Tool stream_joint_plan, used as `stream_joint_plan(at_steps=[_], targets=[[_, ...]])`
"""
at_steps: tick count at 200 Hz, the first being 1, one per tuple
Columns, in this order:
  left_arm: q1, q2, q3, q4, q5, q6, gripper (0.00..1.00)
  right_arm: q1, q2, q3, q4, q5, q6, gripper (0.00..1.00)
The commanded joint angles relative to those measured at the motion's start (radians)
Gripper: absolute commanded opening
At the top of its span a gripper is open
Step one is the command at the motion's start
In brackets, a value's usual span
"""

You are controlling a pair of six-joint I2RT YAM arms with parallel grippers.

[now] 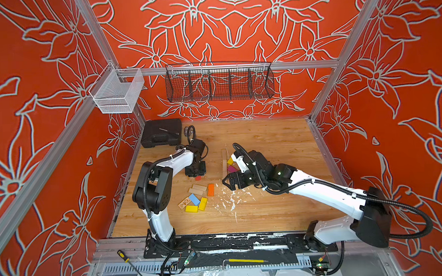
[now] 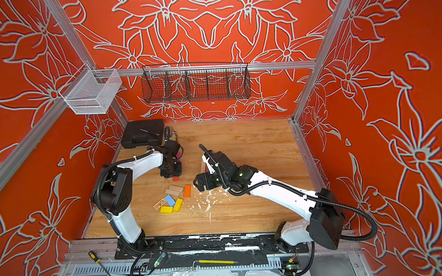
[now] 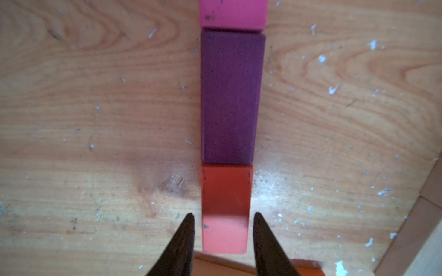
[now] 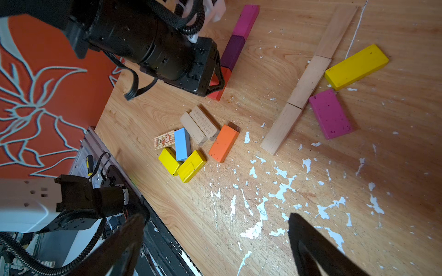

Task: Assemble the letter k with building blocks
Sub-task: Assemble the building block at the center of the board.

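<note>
In the left wrist view a magenta block (image 3: pixel 233 12), a purple block (image 3: pixel 230 95) and a red block (image 3: pixel 224 208) lie end to end in a row. My left gripper (image 3: pixel 223 214) is open, its fingers close on either side of the red block's near end with thin gaps showing. Three plain wooden planks (image 4: pixel 308 81) form a second row, with a yellow block (image 4: pixel 356 67) and a magenta block (image 4: pixel 330 114) slanting off it. My right gripper (image 4: pixel 216 216) hangs wide open and holds nothing. Loose blocks lie in a cluster: orange (image 1: pixel 211 189), light blue (image 1: pixel 194 199), yellow (image 1: pixel 191 208), printed (image 1: pixel 184 202).
A black case (image 1: pixel 161 132) sits at the back left of the table. A black wire basket (image 1: pixel 219 84) and a white mesh basket (image 1: pixel 117 93) hang on the frame. White flecks (image 1: pixel 229 199) litter the wood below the right gripper. A screwdriver (image 1: pixel 129 263) lies on the front rail.
</note>
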Motion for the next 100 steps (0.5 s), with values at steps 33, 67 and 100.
stream_joint_plan(at_steps=[33, 67, 100], targets=[[0.007, 0.026, 0.025, -0.021, -0.009, 0.011, 0.38, 0.005, 0.013, 0.031, -0.013, 0.013, 0.000, 0.96], [0.007, 0.033, 0.027, -0.018, -0.005, 0.013, 0.36, 0.006, 0.014, 0.033, -0.016, 0.014, -0.002, 0.96], [0.007, 0.034, 0.031, -0.018, -0.008, 0.015, 0.35, 0.005, 0.015, 0.033, -0.016, 0.015, -0.001, 0.96]])
